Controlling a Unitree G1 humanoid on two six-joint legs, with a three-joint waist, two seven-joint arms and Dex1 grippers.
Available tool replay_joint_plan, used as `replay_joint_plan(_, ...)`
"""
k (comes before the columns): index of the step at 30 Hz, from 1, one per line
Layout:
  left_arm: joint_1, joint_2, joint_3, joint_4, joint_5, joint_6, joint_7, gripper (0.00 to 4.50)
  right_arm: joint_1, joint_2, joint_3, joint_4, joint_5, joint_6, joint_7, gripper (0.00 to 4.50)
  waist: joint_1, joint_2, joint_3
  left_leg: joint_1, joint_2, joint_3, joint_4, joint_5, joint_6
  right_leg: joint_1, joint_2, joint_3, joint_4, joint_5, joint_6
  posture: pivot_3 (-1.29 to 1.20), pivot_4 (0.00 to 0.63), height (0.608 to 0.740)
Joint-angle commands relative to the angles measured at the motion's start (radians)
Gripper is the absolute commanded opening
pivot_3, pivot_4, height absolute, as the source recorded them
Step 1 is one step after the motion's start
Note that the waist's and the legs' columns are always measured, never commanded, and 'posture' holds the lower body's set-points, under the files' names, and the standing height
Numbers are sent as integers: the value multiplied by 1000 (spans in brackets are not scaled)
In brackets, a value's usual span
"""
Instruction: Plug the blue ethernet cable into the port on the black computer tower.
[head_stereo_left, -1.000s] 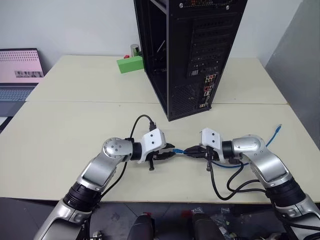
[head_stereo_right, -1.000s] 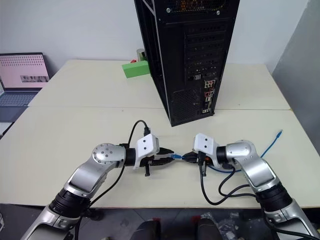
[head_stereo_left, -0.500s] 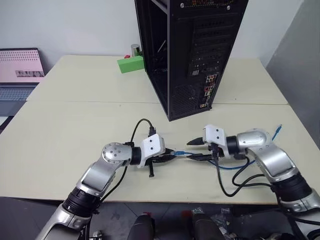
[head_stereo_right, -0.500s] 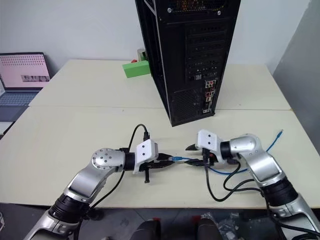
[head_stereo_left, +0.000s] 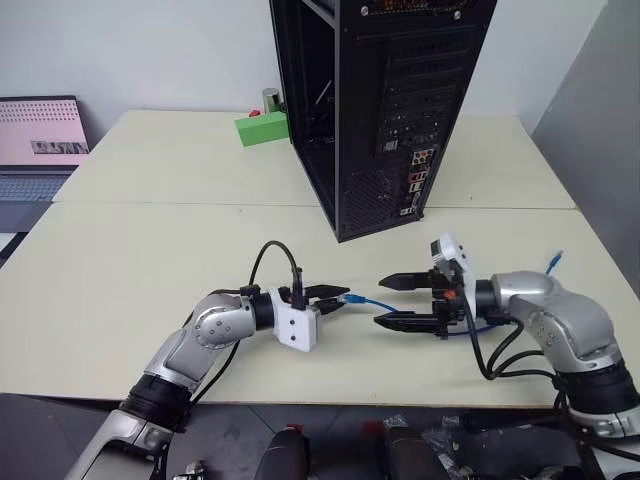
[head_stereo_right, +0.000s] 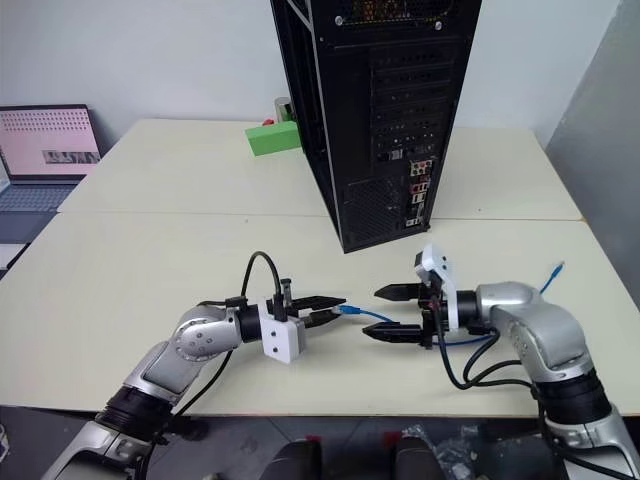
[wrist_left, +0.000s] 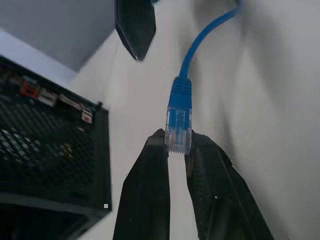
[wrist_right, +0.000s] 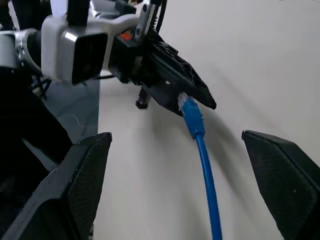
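Left hand (head_stereo_left: 335, 298) clamped on clear plug of the blue ethernet cable (head_stereo_left: 375, 303), held just above tabletop (head_stereo_left: 120, 260). Right hand (head_stereo_left: 396, 301) fingers wide apart, either side of cable, holding nothing. Black computer tower (head_stereo_left: 385, 110) stands behind, apart from both.
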Motion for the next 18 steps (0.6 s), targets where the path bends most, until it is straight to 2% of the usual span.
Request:
replay_joint_plan(1, -31, -3, 30, 25, 64, -136, 105, 246, 6, 29, -19, -58, 49, 37, -65, 4413, 0, 0, 0, 0, 0, 0, 0, 0, 0, 0, 0, 0, 0, 0, 0, 0, 150, 740)
replay_joint_plan(9, -48, -4, 21, 37, 102, -172, 176, 246, -2, 96, -8, -28, 64, 47, -133, 4413, -2, 0, 0, 0, 0, 0, 0, 0, 0, 0, 0, 0, 0, 0, 0, 0, 150, 740)
replay_joint_plan(12, -47, -3, 20, 34, 105, -172, 186, 246, -9, 104, -12, -15, 75, 56, -140, 3976, -2, 0, 0, 0, 0, 0, 0, 0, 0, 0, 0, 0, 0, 0, 0, 0, 150, 740)
replay_joint_plan(13, -46, -3, 20, 32, 107, -172, 190, 246, -12, 104, -14, -9, 76, 56, -140, 3665, -2, 0, 0, 0, 0, 0, 0, 0, 0, 0, 0, 0, 1, 0, 0, 0, 150, 740)
replay_joint_plan(17, -43, -1, 20, 28, 112, -171, 199, 246, -24, 101, -17, 12, 82, 55, -140, 2894, -2, 0, 0, 0, 0, 0, 0, 0, 0, 0, 0, 0, 1, 0, 0, 0, 150, 740)
replay_joint_plan(18, -40, 0, 19, 24, 112, -172, 201, 246, -26, 100, -19, 15, 86, 56, -141, 2560, -2, 0, 0, 0, 0, 0, 0, 0, 0, 0, 0, 0, 1, 0, 0, 0, 150, 740)
